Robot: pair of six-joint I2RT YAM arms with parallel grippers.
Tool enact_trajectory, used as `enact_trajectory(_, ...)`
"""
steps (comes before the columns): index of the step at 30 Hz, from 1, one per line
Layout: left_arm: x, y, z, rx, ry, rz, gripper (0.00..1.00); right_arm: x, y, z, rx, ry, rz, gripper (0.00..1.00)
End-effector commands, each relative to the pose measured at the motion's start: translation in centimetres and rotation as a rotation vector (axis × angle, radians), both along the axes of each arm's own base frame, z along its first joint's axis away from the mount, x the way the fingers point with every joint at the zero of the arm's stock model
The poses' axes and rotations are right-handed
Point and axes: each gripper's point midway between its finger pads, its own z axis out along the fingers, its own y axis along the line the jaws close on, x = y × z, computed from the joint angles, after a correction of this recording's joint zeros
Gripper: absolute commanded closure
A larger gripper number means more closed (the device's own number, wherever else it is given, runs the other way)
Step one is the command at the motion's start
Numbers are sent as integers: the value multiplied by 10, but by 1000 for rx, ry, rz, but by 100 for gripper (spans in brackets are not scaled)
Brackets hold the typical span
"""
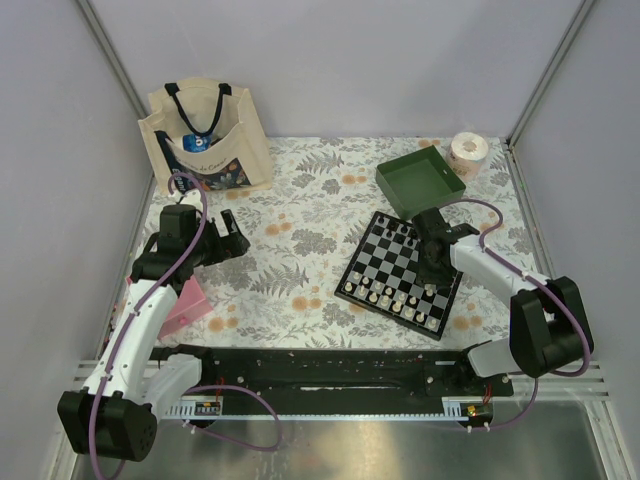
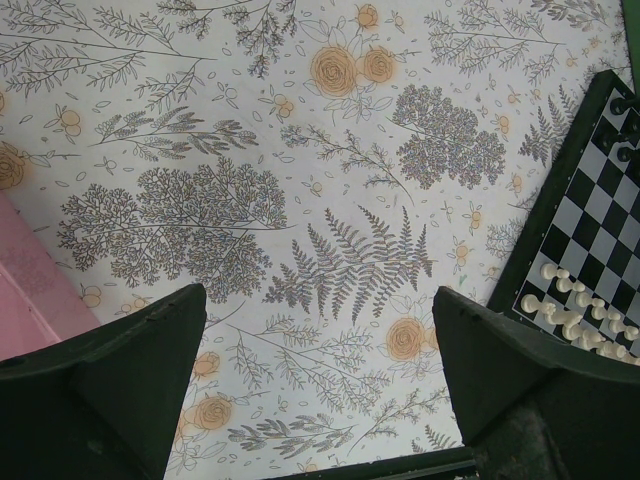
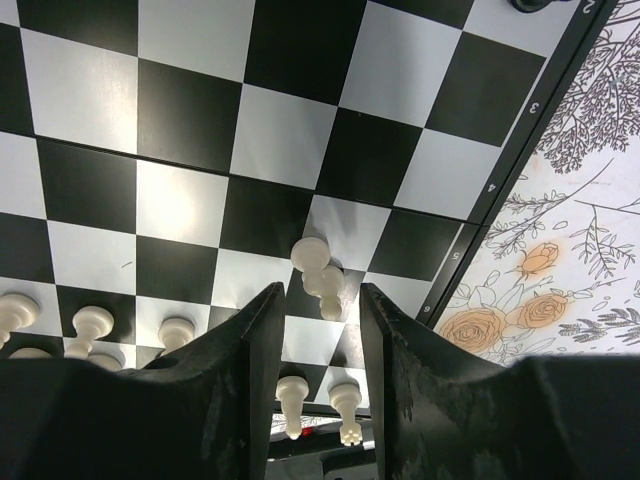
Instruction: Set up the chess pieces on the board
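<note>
The checkered board (image 1: 385, 262) lies right of centre, turned at an angle. Cream pieces (image 1: 392, 298) stand in rows along its near edge and black pieces (image 1: 400, 232) at its far edge. My right gripper (image 1: 436, 268) hangs low over the board's right part. In the right wrist view its jaws (image 3: 322, 300) stand a narrow gap apart around two cream pieces (image 3: 311, 256) close together, touching neither. More cream pieces (image 3: 90, 322) stand to the left. My left gripper (image 1: 236, 240) is open and empty over the tablecloth (image 2: 320, 200), left of the board (image 2: 590, 230).
A green square tray (image 1: 405, 190) sits behind the board, with a white roll (image 1: 468, 152) at the back right. A cream tote bag (image 1: 205, 140) stands at the back left. A pink object (image 1: 185, 305) lies near the left arm. Grey walls enclose the table.
</note>
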Motion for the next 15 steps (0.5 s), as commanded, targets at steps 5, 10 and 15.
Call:
enact_trajectory(5,7,-2,8,-11,-48,-13,1,6,-1,2,11,-31,-7,62)
enact_trajectory(10,7,-2,8,-10,-48,-12,1,3,-1,1,11,-23,-17,62)
enact_trajectory(15,7,-2,8,-12,-46,-12,1,-2,0,-4,25,-9,-23,65)
